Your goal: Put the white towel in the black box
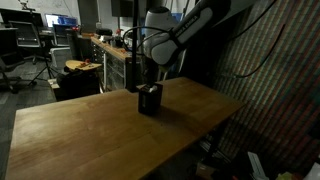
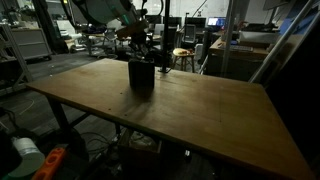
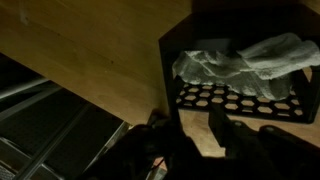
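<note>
The black box [image 1: 148, 100] [image 2: 141, 76] stands upright on the wooden table [image 1: 80, 130], towards its far edge. In the wrist view the white towel [image 3: 240, 62] lies crumpled between the box's dark sides, over a panel with honeycomb holes [image 3: 230, 98]. A white patch of the towel shows at the top of the box in the first exterior view. My gripper [image 1: 146, 80] [image 2: 142, 50] hangs straight above the box, close to its top. In the wrist view the gripper [image 3: 194, 112] has its two dark fingers apart; only table wood shows between them.
The table [image 2: 220, 110] stretches wide around the box. Its edge runs diagonally in the wrist view [image 3: 90, 95], with dark floor beyond. Behind the table are workbenches [image 1: 95, 50], an office chair [image 1: 25, 50] and a stool [image 2: 182, 55] in a dim workshop.
</note>
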`<state>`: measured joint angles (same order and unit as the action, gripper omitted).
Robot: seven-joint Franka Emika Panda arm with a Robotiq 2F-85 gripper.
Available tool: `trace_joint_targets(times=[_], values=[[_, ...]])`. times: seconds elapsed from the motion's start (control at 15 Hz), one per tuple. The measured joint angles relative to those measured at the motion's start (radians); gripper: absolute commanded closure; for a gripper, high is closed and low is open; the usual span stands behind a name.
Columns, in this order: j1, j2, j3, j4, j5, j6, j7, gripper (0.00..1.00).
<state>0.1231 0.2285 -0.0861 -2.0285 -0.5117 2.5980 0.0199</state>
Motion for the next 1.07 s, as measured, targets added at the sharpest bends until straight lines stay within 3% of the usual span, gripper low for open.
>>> trace_joint_targets(times=[0.33,0.67,1.07], values=[[0.003,-0.043,0.019,-0.037,-0.027,-0.004,0.043,0.97],[0.003,-0.082,0.033,-0.092,-0.039,-0.007,0.076,0.91],[0.002,-0.111,0.034,-0.151,-0.064,-0.007,0.100,0.94]])
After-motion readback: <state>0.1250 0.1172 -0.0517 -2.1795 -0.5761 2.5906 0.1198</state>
